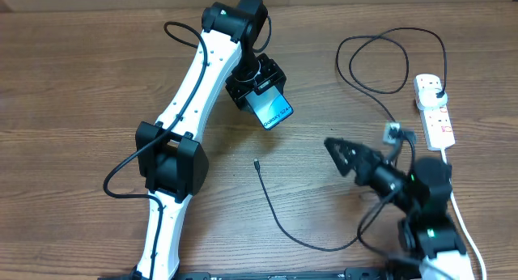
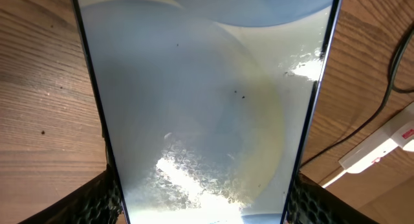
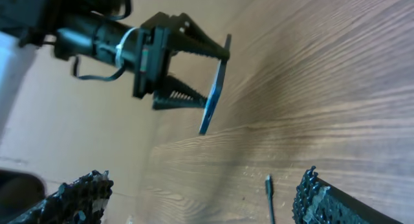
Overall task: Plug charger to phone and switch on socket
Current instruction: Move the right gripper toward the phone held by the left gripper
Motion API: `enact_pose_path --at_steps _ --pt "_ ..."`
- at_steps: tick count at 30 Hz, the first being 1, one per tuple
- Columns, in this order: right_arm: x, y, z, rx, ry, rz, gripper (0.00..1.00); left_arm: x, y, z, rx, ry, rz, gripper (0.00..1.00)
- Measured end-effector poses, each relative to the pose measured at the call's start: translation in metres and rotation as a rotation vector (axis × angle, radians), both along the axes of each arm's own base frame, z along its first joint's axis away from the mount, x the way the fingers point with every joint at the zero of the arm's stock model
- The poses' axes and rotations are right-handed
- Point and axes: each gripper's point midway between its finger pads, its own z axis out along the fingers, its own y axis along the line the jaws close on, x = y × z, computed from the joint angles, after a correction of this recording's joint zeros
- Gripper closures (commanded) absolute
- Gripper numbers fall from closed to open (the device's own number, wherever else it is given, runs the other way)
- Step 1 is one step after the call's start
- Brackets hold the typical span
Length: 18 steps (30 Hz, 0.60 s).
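Note:
The phone [image 1: 273,110], its light-blue screen lit, hangs tilted above the table with my left gripper [image 1: 257,87] shut on its two long edges. In the left wrist view the phone [image 2: 207,101] fills the frame between both fingers [image 2: 97,199]. The charger's connector tip [image 1: 256,161] lies on the wood below the phone, and its thin black cable [image 1: 279,219] curves off to the right. My right gripper [image 1: 336,153] hovers open, right of the tip and pointing toward the phone. In the right wrist view the tip [image 3: 269,185] lies just inside the right finger [image 3: 326,201]. The socket [image 1: 434,110] lies at the far right.
A loop of black cable [image 1: 388,61] lies at the back right and runs to a plug in the socket's far end. The socket's white cord [image 1: 463,223] trails past my right arm. The left wrist view shows the socket [image 2: 388,138] and the cable [image 2: 394,56] at its right edge.

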Motion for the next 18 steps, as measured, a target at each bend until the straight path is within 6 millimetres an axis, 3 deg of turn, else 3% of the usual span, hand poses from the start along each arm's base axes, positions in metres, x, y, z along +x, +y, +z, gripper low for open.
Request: enact_pose_path --at_steps 7,14,18 --pt "0.034 0.028 -0.011 -0.049 0.022 0.050 0.06 0.003 -0.006 0.002 -0.034 0.004 0.027 0.95" --pt "0.052 0.075 -0.043 -0.107 0.101 0.073 0.06 0.003 -0.013 0.005 -0.068 0.015 0.050 0.96" --pt "0.069 0.083 -0.050 -0.099 0.112 0.033 0.11 0.003 -0.013 0.005 -0.069 0.020 0.058 0.96"
